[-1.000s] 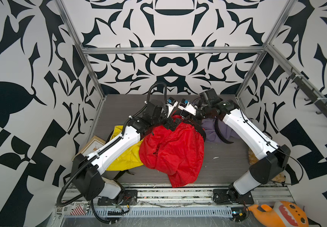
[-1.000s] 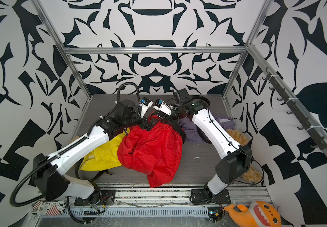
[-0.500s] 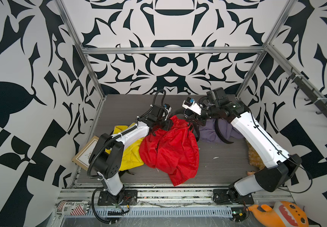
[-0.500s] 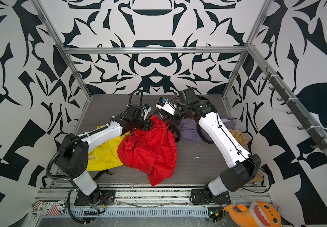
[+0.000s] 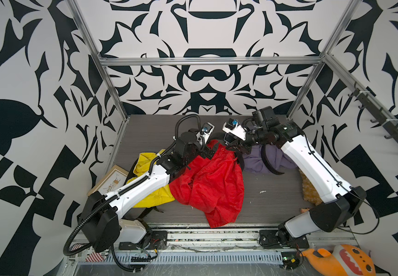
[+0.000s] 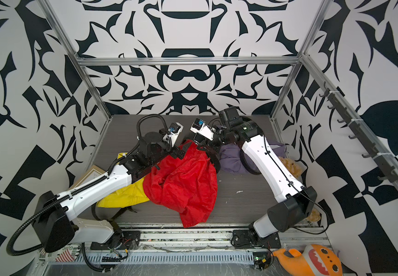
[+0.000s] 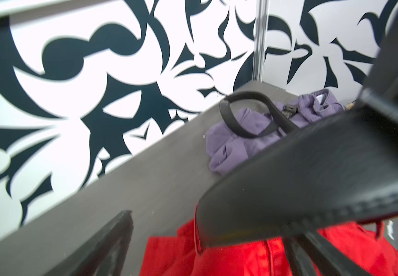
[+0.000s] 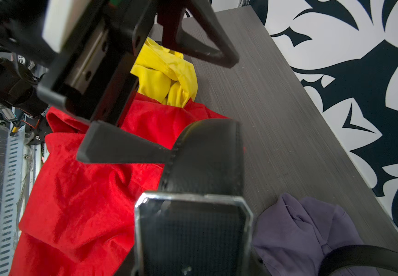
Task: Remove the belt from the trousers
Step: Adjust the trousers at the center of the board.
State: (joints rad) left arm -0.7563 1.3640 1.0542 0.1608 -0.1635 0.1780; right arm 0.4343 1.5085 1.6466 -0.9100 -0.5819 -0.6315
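Observation:
Red trousers (image 5: 207,181) (image 6: 183,181) lie crumpled mid-table, waistband toward the back. Their black belt (image 5: 239,160) (image 6: 214,156) hangs off the waistband's right end. My right gripper (image 5: 237,148) (image 6: 204,145) is shut on the belt's buckle (image 8: 193,236), which hides its jaws in the right wrist view. From the buckle the strap (image 8: 207,157) curves up to my left gripper (image 5: 207,153) (image 6: 180,153) (image 7: 205,229). That one stands open over the waistband, its fingers (image 8: 121,148) wide apart. The belt's strap by the buckle crosses close before the left wrist camera.
A yellow garment (image 5: 145,167) lies under my left arm, with a picture frame (image 5: 109,179) beside it. At the back right sits a purple garment (image 5: 257,162) with another black belt (image 7: 241,114) looped on it. A tan plush (image 5: 309,188) rests by the right wall.
My left arm pulled back low half a second ago and now reaches over the waistband again, jaws wide. My right gripper has moved slightly up and right with the buckle.

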